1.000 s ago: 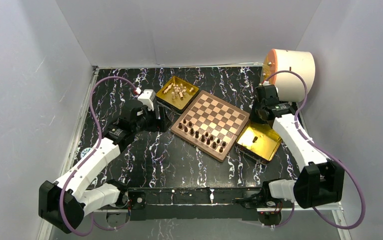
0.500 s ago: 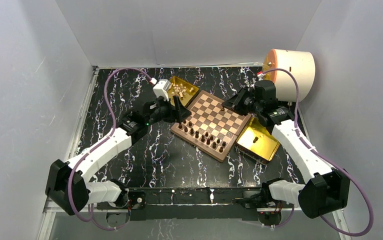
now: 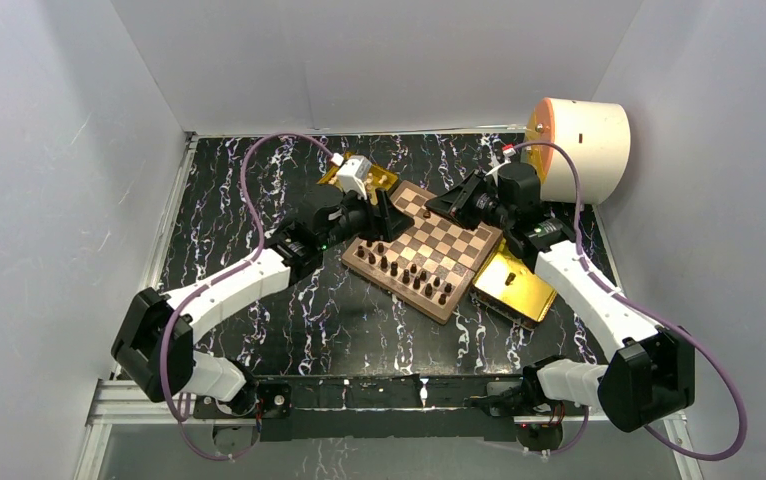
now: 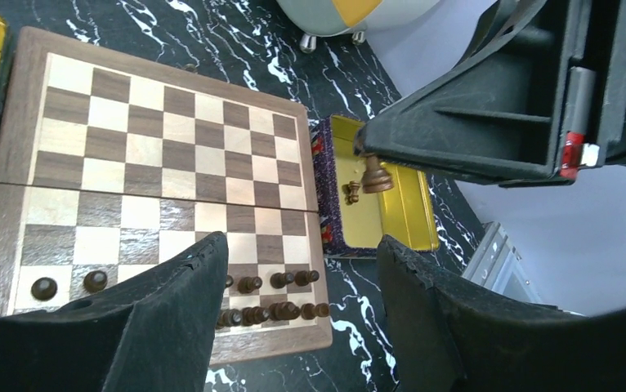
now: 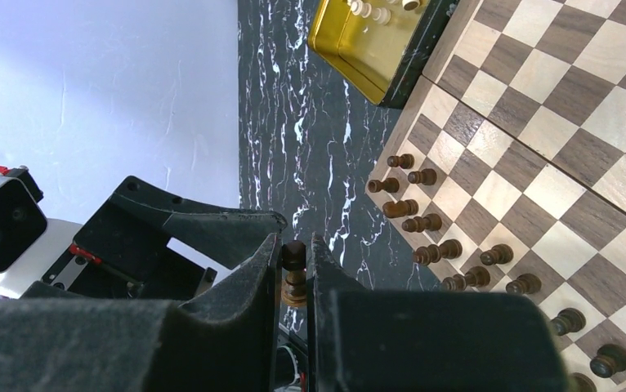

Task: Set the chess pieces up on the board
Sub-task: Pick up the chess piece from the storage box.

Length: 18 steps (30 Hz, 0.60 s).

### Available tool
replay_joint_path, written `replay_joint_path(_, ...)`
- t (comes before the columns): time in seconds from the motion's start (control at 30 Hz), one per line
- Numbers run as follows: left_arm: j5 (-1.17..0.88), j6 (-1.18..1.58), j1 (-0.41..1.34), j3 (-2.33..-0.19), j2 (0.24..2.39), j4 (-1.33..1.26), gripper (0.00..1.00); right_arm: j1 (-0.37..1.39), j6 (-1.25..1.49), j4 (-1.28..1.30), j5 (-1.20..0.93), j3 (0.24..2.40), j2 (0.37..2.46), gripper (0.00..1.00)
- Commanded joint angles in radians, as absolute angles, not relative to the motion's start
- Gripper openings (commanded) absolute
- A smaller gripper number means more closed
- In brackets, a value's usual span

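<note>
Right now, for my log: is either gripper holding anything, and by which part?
The right gripper pinches a dark brown chess piece across its stem, at the fingertips. The left gripper is open, holding nothing.

Right gripper [image 5: 295, 245]: jaws closed on one dark brown piece [image 5: 296, 282], upright between them, held above the chessboard.
Board [image 5: 538, 106]: fills right side of view.
Dark pieces [image 5: 424, 222]: standing in two rows along board edge nearest open table.
Gold tray [image 5: 351, 45]: top of view, just beside board edge. Pale pieces [image 5: 371, 10] in it, cut by frame edge.
Left arm [image 5: 130, 245]: black and white parts at lower left, near held piece.
Pale wall [image 5: 89, 82]: upper left.
</note>
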State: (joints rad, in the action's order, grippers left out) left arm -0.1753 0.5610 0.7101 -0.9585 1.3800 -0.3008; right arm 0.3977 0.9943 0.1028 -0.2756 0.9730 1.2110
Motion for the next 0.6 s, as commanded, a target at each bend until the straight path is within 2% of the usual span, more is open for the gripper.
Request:
replay_joint_path(0.0,-0.196,0.570,0.728,-1.020,1.397,-0.383,0.63,0.407,1.022,0.021,-0.274,0.967,1.181,0.13)
replay_joint_path(0.37,-0.220,0.597,0.750,-1.046,1.442,-0.409,0.59,0.444,1.046,-0.022,-0.273,0.977,1.191,0.13)
replay_joint_path(0.57,-0.208,0.584,0.751,-1.026,1.431,-0.417,0.50,0.508,1.039,-0.026,-0.248,0.995,1.206,0.13)
